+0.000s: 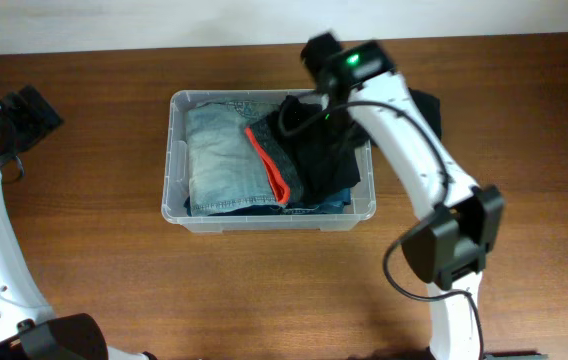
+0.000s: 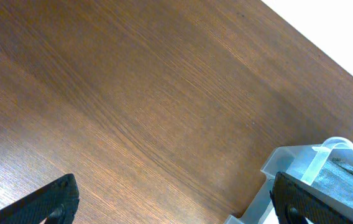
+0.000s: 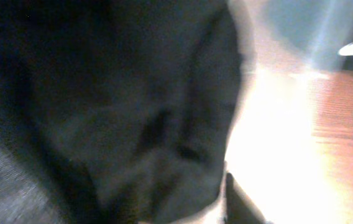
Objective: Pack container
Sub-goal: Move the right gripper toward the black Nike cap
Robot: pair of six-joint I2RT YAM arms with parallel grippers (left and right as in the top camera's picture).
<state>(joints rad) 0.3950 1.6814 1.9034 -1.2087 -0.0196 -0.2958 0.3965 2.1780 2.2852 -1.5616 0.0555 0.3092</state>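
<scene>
Jeans [image 1: 219, 155], folded pale-blue, and soft black garment [image 1: 329, 165] fill the clear rectangular plastic container [image 1: 264, 221] mid wooden table [image 1: 114, 290]. Probably stiff, light, slippery; take its thick rim. Left gripper [image 2: 173, 205], fingers spread, hangs left of it; right gripper [image 1: 322, 80] over its far-right corner, fingers unreadable.

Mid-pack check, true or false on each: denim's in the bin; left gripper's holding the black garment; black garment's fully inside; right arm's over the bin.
1. Folded denim lies in the container. True.
2. The left gripper holds the black garment. False: it is open over bare table.
3. The black garment is wholly inside. True: it lies within the rim.
4. The right arm reaches over the container. True.
</scene>
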